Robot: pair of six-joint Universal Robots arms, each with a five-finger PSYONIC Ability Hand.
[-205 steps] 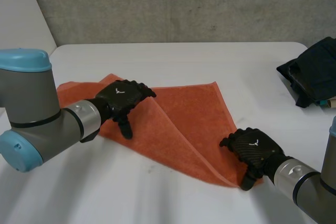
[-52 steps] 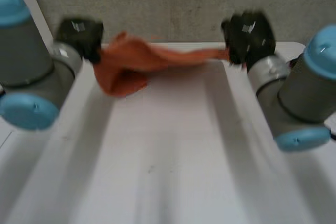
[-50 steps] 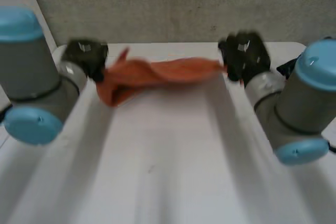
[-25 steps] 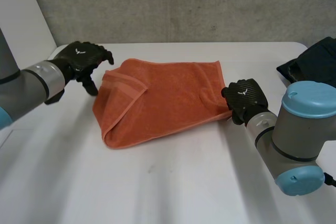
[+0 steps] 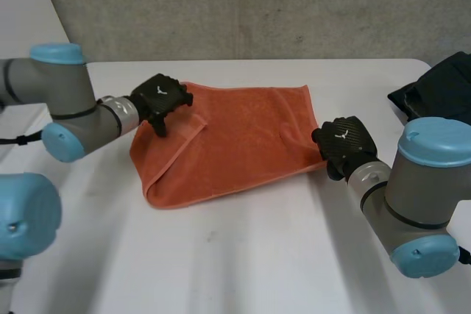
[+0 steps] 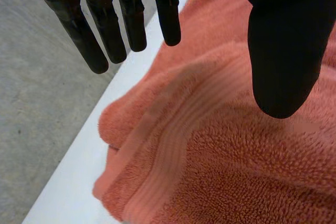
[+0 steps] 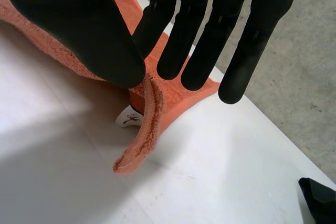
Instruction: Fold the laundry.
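An orange towel (image 5: 235, 137) lies folded over on the white table (image 5: 243, 255), its left edge doubled back into a flap. My left hand (image 5: 158, 97) hovers over that flap at the towel's far left corner. In the left wrist view its fingers (image 6: 131, 19) are straight and spread from the thumb, with the towel (image 6: 220, 171) below and nothing held. My right hand (image 5: 342, 141) is at the towel's right near corner. In the right wrist view its thumb (image 7: 79, 19) and fingers pinch the towel's corner edge (image 7: 152, 108), which curls up off the table.
A pile of dark clothing (image 5: 441, 101) lies at the table's far right edge, and its tip (image 7: 320, 198) is beyond my right hand. A small white tag (image 7: 128, 118) sits under the pinched corner. A grey wall stands behind the table.
A second ago both hands held the towel stretched in the air. It now lies on the table. My left hand has let go, opened and moved right over the left flap.
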